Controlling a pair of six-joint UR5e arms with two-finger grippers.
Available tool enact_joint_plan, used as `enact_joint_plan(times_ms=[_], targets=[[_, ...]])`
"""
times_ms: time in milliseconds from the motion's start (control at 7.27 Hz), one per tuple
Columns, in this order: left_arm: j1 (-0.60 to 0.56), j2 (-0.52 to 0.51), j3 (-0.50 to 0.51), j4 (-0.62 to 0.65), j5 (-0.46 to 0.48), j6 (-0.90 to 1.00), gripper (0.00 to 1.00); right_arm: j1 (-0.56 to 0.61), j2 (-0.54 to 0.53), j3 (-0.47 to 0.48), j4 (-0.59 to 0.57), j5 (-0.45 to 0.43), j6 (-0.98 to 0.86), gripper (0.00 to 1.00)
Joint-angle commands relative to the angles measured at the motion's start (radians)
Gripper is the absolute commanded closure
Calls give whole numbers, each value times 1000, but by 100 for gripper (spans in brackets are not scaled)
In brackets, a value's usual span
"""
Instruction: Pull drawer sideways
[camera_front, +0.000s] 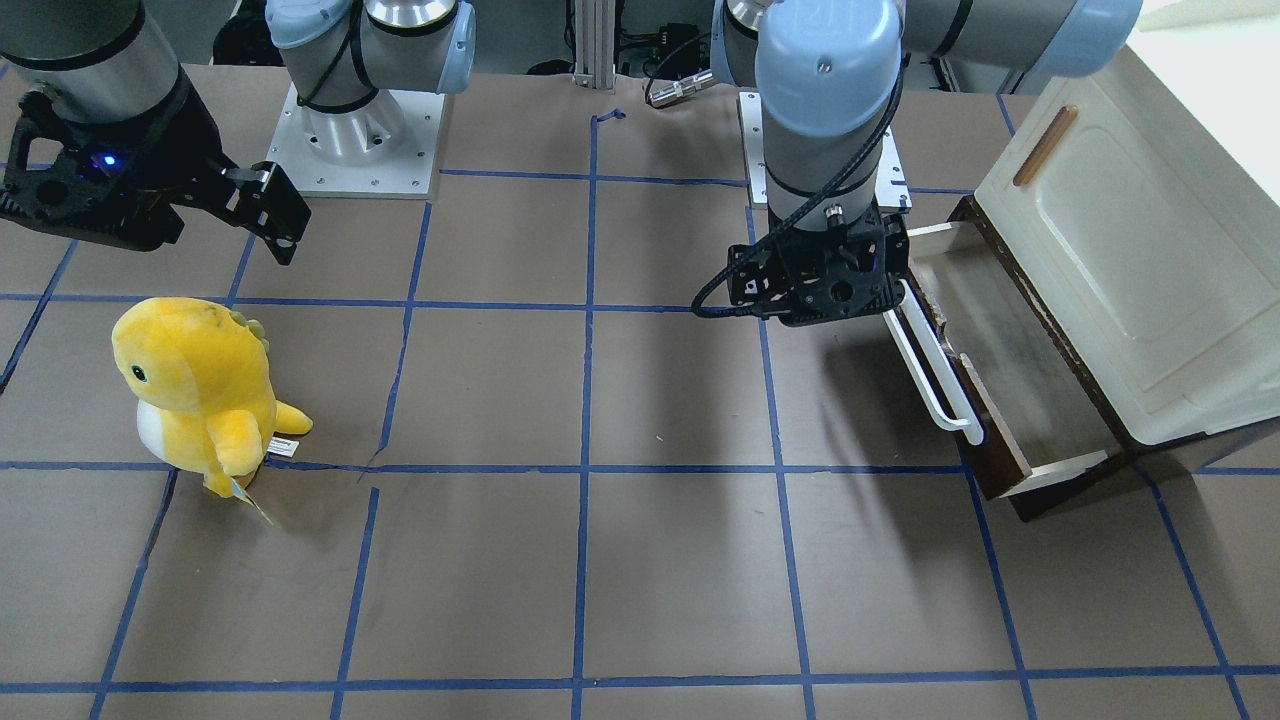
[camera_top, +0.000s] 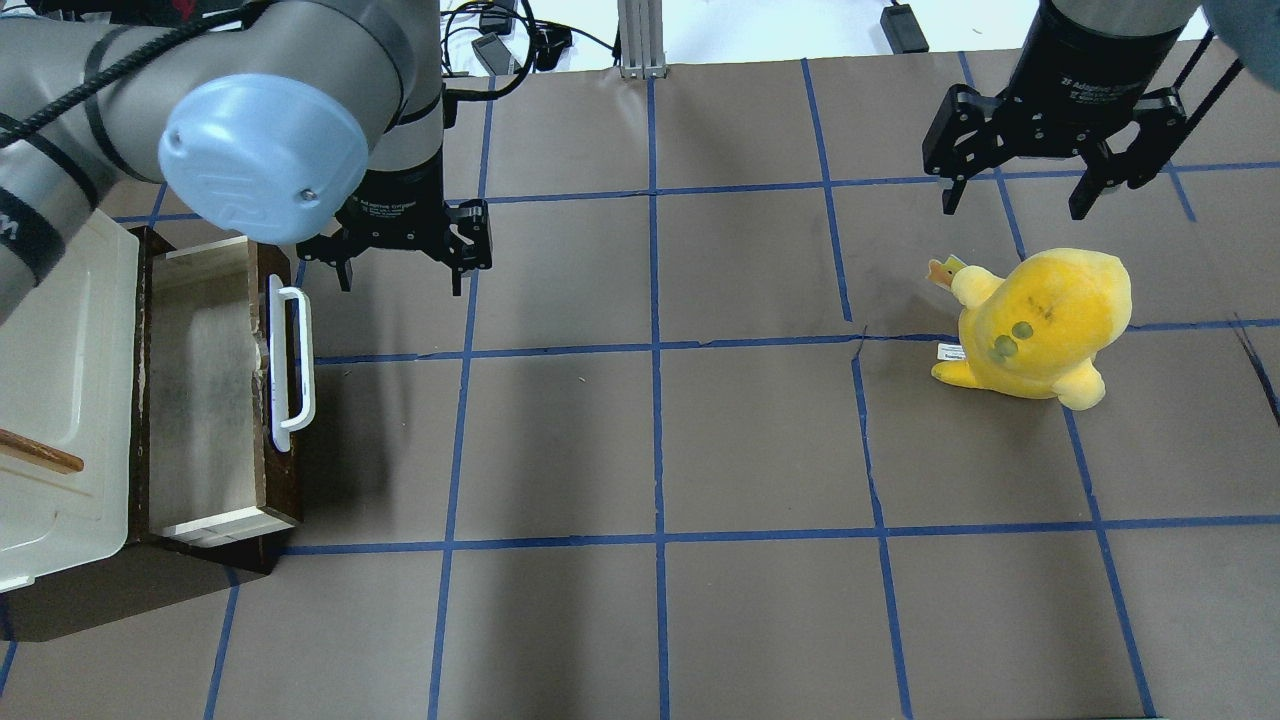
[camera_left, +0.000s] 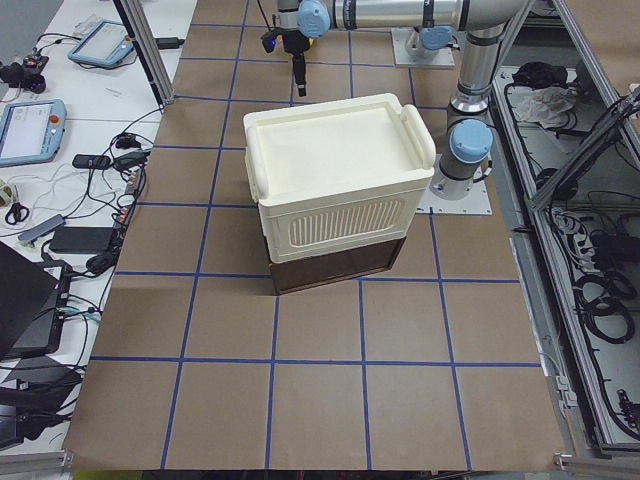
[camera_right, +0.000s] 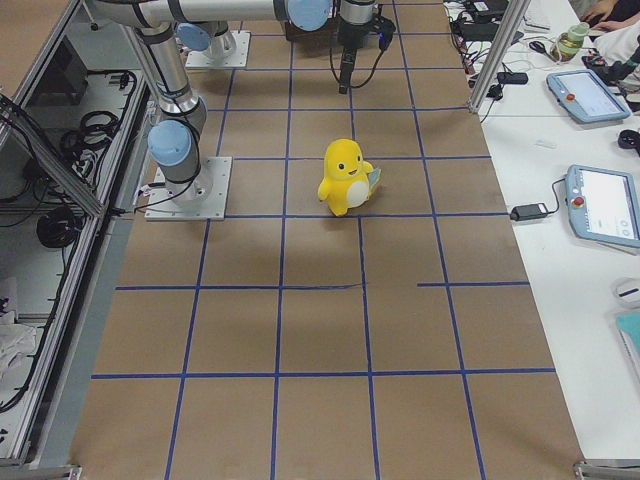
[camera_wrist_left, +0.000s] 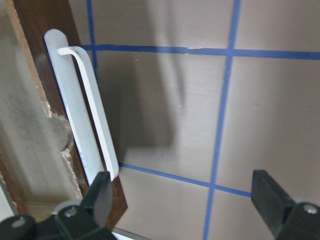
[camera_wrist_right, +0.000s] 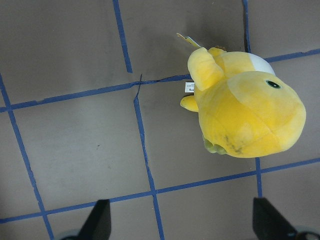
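Observation:
The drawer (camera_top: 200, 400) stands pulled out sideways from under the cream cabinet (camera_top: 60, 400). Its pale interior (camera_front: 1020, 370) is open to view, with the dark brown front (camera_top: 275, 470) and the long white handle (camera_top: 290, 365) facing the table's middle. My left gripper (camera_top: 402, 282) is open and empty, just off the handle's robot-side end and apart from it. In the left wrist view the handle (camera_wrist_left: 82, 115) lies left of the open gripper (camera_wrist_left: 185, 200). My right gripper (camera_top: 1015, 200) is open and empty, far from the drawer.
A yellow plush toy (camera_top: 1040, 320) stands on the table below my right gripper and also shows in the right wrist view (camera_wrist_right: 250, 115). The cabinet (camera_front: 1130, 260) has a small brown handle (camera_front: 1045, 145). The brown table surface (camera_top: 650, 450) carries a blue tape grid.

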Motion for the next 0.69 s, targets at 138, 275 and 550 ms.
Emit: enact_joint_plan(times_ms=[138,275,550], targets=[[51,90,5,-2,-119,60,0,0,0,0,0,0,0,0],[63,93,8,2,-169,61,0,0,0,0,0,0,0,0],[70,96,8,2,-162,63,0,-1,0,0,0,0,0,0]])
